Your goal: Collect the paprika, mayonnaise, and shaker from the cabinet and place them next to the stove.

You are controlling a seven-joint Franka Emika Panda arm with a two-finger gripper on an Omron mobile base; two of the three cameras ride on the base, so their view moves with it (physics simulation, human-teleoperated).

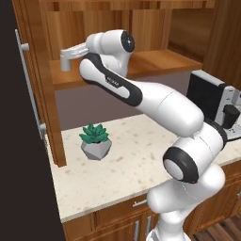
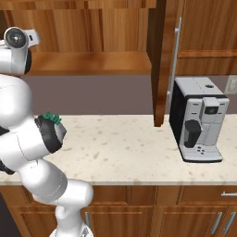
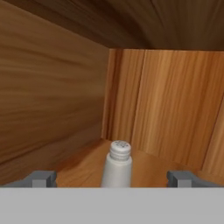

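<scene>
Reaching into the cabinet, I see the shaker upright on its shelf, between my spread gripper fingers.

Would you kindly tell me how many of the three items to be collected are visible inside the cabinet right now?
1: the shaker stands upright on the cabinet shelf, near its back corner, between the open gripper's fingertips. The paprika and mayonnaise may be hidden elsewhere.

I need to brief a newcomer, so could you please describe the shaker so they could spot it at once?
Find the open brown wooden cabinet above the counter. On its shelf, at the left end, stands the shaker, between the open gripper's fingertips. It is a small pale cylinder with a ridged, perforated cap.
</scene>
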